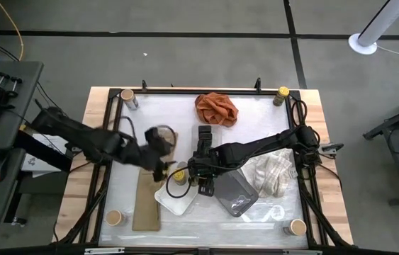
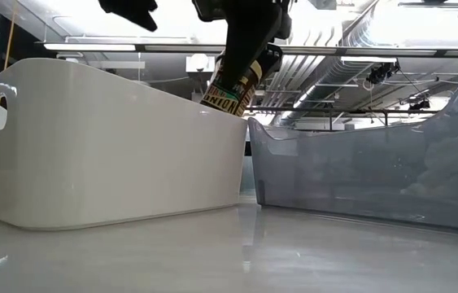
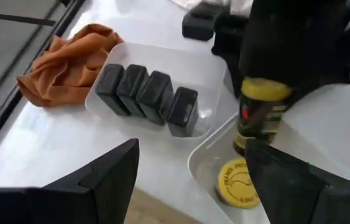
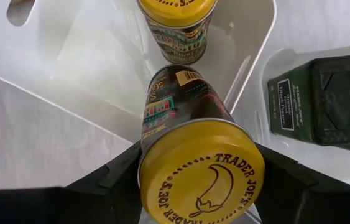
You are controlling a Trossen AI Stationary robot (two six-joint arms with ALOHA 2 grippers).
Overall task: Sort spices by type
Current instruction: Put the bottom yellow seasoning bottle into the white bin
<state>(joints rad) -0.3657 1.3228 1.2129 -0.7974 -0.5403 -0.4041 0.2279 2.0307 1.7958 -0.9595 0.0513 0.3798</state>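
Observation:
My right gripper (image 4: 201,177) is shut on a yellow-lidded jar (image 2: 234,80) that slants over the white tray (image 1: 173,203). Another yellow-lidded jar (image 4: 178,22) stands inside that tray. Several black boxes (image 3: 150,94) lie side by side in a clear tray. My left gripper (image 3: 190,152) is open and hovers just left of the white tray (image 3: 202,163), touching nothing. Tan-lidded jars stand at the table's near left corner (image 1: 114,217), near right corner (image 1: 297,227) and far left corner (image 1: 128,98). A third yellow-lidded jar (image 1: 282,94) stands at the far right corner. My right gripper pinches the jar at its lid end (image 4: 162,155), with one finger (image 4: 115,177) on each side just below the yellow lid. The fingers come from above, slanting. The jar hangs tilted, and its lower end (image 2: 216,104) dips behind the white tray's rim. Whether it touches the tray floor is hidden.
An orange cloth (image 1: 215,108) lies at the table's far side. A grey tray (image 1: 236,193) sits right of the white one, with a pale cloth (image 1: 271,173) beside it. A brown board (image 1: 147,205) lies left of the white tray. Rails run along the table edges.

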